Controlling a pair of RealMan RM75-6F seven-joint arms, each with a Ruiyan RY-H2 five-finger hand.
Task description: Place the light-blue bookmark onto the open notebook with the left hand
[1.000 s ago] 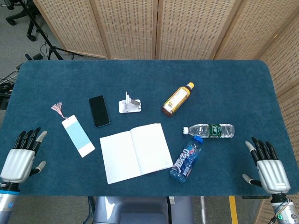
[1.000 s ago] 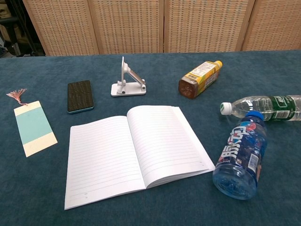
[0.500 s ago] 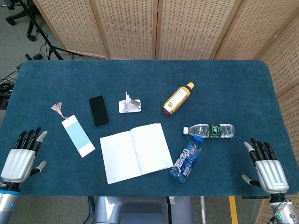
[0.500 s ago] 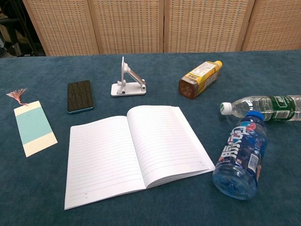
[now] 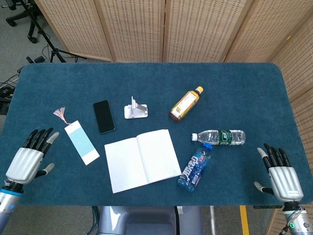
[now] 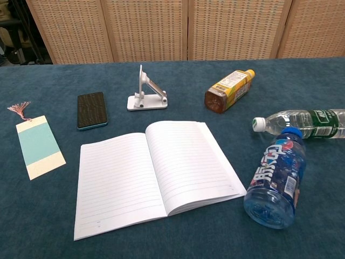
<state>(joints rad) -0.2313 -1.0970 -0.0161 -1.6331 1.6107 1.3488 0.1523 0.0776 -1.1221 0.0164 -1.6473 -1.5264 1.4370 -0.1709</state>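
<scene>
The light-blue bookmark (image 5: 81,142) (image 6: 39,147), with a pink tassel at its far end, lies flat on the table left of the open notebook (image 5: 142,159) (image 6: 153,174). My left hand (image 5: 29,160) hovers at the front left corner, fingers apart and holding nothing, a short way left of the bookmark. At the front right corner my right hand (image 5: 280,175) is spread open and holds nothing. Neither hand shows in the chest view.
A black phone (image 5: 103,116) and a white phone stand (image 5: 135,109) lie behind the notebook. An amber bottle (image 5: 186,104), a clear water bottle (image 5: 219,137) and a blue drink bottle (image 5: 195,167) lie on their sides to the right. The blue-carpeted table (image 5: 234,93) ends under the wrists.
My left hand has shifted a little right and forward, toward the bookmark. The right hand and all objects stay put.
</scene>
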